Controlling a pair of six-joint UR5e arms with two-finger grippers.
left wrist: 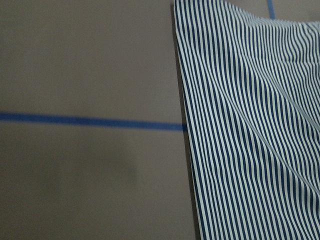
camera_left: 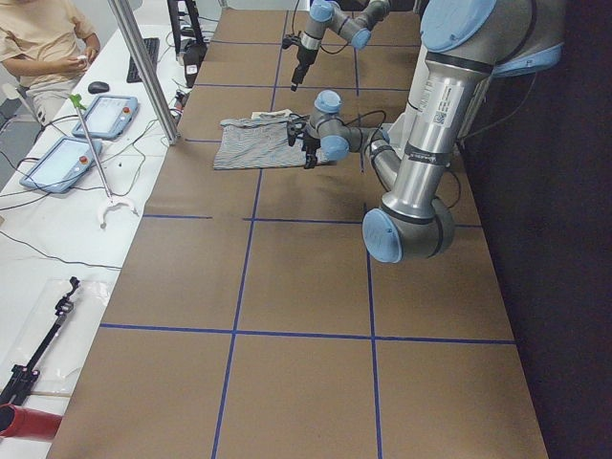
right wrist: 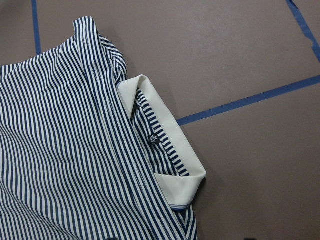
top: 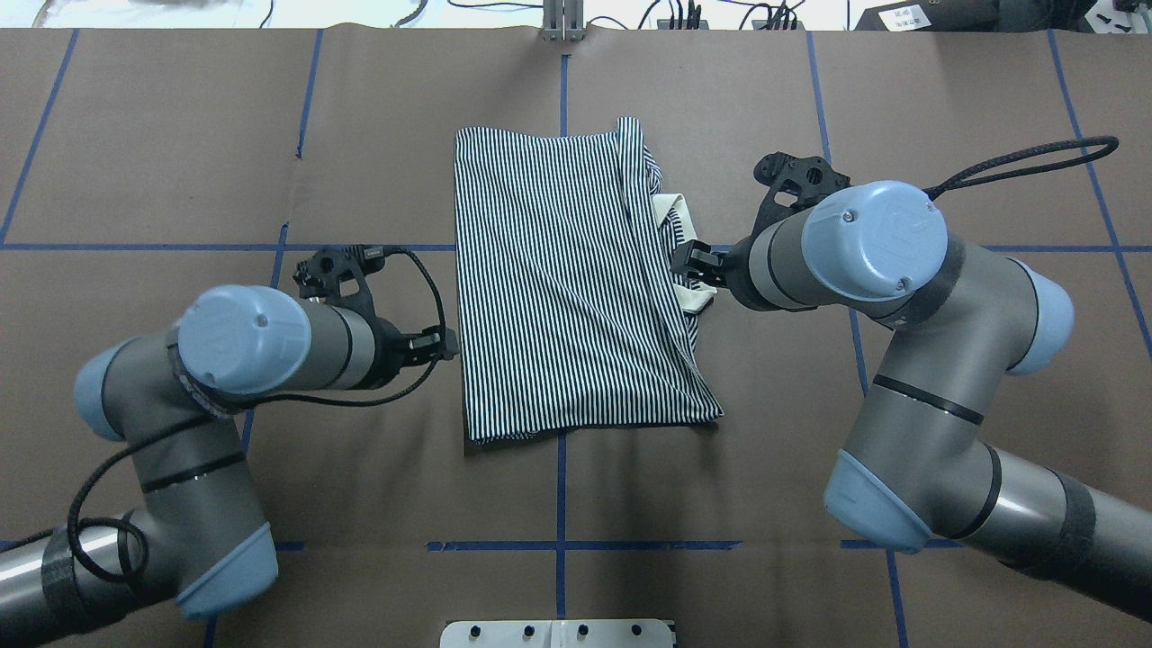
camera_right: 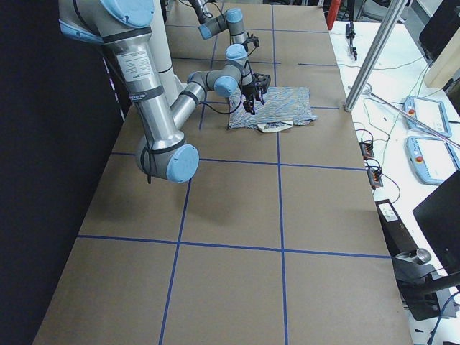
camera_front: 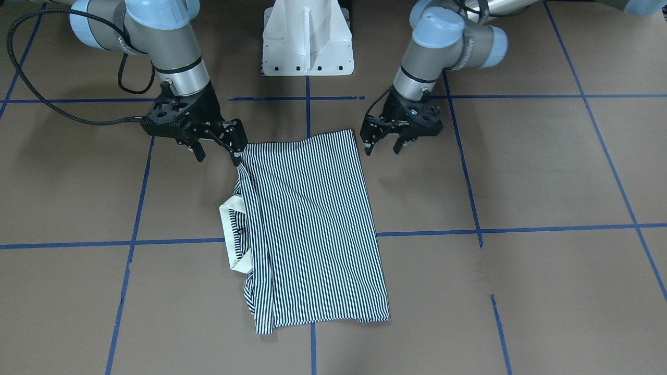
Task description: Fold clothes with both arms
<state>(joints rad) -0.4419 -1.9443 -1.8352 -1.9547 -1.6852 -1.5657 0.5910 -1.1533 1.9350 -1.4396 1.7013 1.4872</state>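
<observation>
Left tool (camera_front: 382, 150), right tool (camera_front: 219, 156) — both spread apart — beside striped shirt (camera_front: 312, 224); neck tag (right wrist: 154, 138) illegible.

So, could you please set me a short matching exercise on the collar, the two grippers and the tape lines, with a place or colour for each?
Things:
1 collar
2 left gripper
3 right gripper
4 tape lines

Descriptions:
A blue, crossing the table
B open, at the collar side of the shirt
C white, sticking out from the shirt's edge
D open, at the shirt's side away from the collar

Pairs: 1-C, 2-D, 3-B, 4-A
</observation>
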